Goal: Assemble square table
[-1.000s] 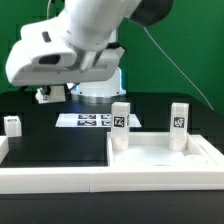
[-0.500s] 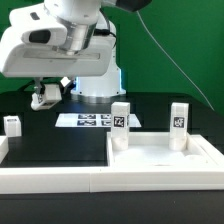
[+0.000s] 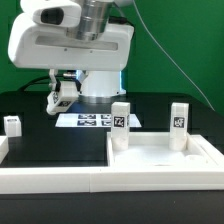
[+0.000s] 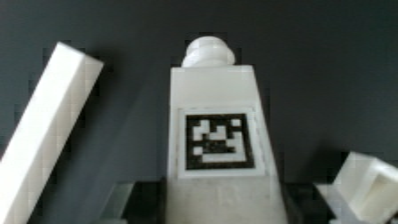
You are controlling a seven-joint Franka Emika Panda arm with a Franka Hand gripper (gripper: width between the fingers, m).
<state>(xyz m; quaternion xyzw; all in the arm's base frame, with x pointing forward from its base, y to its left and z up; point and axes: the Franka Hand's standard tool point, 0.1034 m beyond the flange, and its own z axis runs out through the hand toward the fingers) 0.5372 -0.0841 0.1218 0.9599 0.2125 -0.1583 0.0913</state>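
The arm (image 3: 75, 45) fills the exterior view's upper left, with its pincer (image 3: 62, 98) hanging above the dark surface (image 3: 40, 145), clear of it. The pincer is clamped on a white block, the held leg (image 4: 217, 130). The wrist view shows this best: the leg runs out from between the jaws, its black-and-white tag facing the camera and a rounded peg at its far end. In the exterior view the piece is only a small white shape at the jaws.

The tabletop (image 3: 165, 160) lies in the exterior view's lower right, rims up. Two legs stand upright along its far rim: the left upright leg (image 3: 120, 127) at the corner nearer the frame's middle, and the right upright leg (image 3: 179, 122) further toward the exterior view's right. Both show their tags.

A loose leg (image 3: 12, 124) lies at the exterior view's far left edge, well apart from the tabletop. The marker board (image 3: 88, 120) lies flat behind the tabletop, below the arm's base. A border bar (image 3: 50, 180) runs along the frame's lower left, meeting the tabletop's side.

In the wrist view a long white bar (image 4: 54, 130) lies slanted beside the held leg, apart from it.
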